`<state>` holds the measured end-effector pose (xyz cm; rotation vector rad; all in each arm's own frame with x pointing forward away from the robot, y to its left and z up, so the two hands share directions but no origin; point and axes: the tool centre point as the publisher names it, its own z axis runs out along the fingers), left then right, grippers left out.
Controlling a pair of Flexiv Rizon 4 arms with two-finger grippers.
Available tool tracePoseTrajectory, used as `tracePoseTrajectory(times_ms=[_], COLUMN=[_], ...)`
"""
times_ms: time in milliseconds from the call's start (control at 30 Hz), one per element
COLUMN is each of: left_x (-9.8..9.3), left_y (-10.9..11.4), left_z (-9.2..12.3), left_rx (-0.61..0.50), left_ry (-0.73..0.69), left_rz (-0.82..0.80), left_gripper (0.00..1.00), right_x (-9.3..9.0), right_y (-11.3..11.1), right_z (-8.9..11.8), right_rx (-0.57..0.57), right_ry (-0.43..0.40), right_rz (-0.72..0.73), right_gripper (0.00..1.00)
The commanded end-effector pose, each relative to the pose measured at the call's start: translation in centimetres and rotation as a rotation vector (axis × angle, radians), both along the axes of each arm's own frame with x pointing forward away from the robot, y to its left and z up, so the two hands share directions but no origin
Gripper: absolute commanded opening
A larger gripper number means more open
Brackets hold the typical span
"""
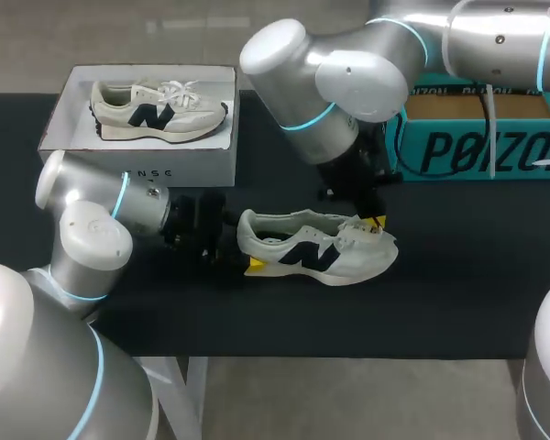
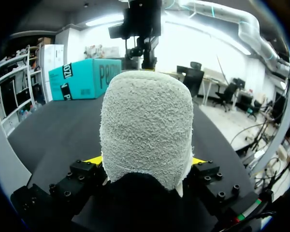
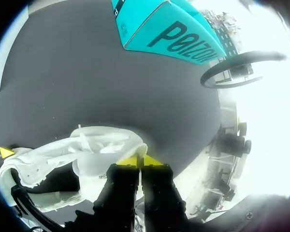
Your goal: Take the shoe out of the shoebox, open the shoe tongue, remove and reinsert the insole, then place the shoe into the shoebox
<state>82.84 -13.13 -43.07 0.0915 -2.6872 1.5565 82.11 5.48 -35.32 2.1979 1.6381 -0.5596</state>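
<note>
The shoe is sitting at the middle of the desk, heel to the left and toe to the right, outside the shoebox. The left pincer is clamping the shoe's heel, one yellow tip pressing on each side. The right pincer is hanging over the shoe's front, its fingers almost together and pinching the tongue. The shoebox is sitting at the far left, holding another shoe. A teal box is standing at the far right.
</note>
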Motion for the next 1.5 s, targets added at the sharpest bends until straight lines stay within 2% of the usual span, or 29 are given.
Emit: tracePoseTrajectory(times_ms=[33,133,167,233,367,433,467,533,633,667,700,1300,1400,1433,1500], left_x=[-0.2,-0.2,-0.2,-0.2,-0.2,-0.2,-0.2,-0.2,-0.2,-0.2,-0.2,-0.2,-0.2,-0.2,-0.2], left_y=[-0.2,-0.2,-0.2,-0.2,-0.2,-0.2,-0.2,-0.2,-0.2,-0.2,-0.2,-0.2,-0.2,-0.2,-0.2], left_z=[-0.5,-0.5,-0.5,-0.5,-0.5,-0.5,-0.5,-0.5,-0.5,-0.5,-0.5,-0.5,-0.5,-0.5,-0.5], left_rx=[-0.002,-0.002,-0.002,-0.002,-0.002,-0.002,-0.002,-0.002,-0.002,-0.002,-0.002,-0.002,-0.002,-0.002,-0.002], left_ry=[-0.001,-0.001,-0.001,-0.001,-0.001,-0.001,-0.001,-0.001,-0.001,-0.001,-0.001,-0.001,-0.001,-0.001,-0.001], left_rz=[0.003,0.003,0.003,0.003,0.003,0.003,0.003,0.003,0.003,0.003,0.003,0.003,0.003,0.003,0.003], left_gripper=[0.0,0.0,0.0,0.0,0.0,0.0,0.0,0.0,0.0,0.0,0.0,0.0,0.0,0.0,0.0], right_x=[0.4,0.3,0.3,0.4,0.9,1.4,1.7,2.1,2.0,1.6,1.0,1.0,1.3,1.3,0.9], right_y=[-0.3,-0.7,-0.7,-0.8,-0.1,0.7,1.4,3.0,5.0,5.3,5.5,5.5,6.9,7.4,8.4], right_z=[-1.8,-1.6,-1.2,-0.1,3.1,5.1,6.2,8.0,10.3,11.0,11.6,11.6,10.7,10.5,10.2], right_rx=[0.002,0.023,0.043,0.066,0.139,0.201,0.232,0.358,0.498,0.532,0.507,0.507,0.432,0.398,0.361], right_ry=[0.033,0.038,0.035,0.015,-0.058,-0.097,-0.105,-0.052,0.105,0.168,0.225,0.225,0.253,0.287,0.299], right_rz=[-0.032,-0.04,-0.035,-0.02,0.103,0.261,0.403,0.717,1.154,1.304,1.45,1.45,1.612,1.653,1.759], right_gripper=[0.0,0.0,0.18,1.0,1.0,1.0,1.0,1.0,1.0,1.0,1.0,1.0,1.0,1.0,1.0])
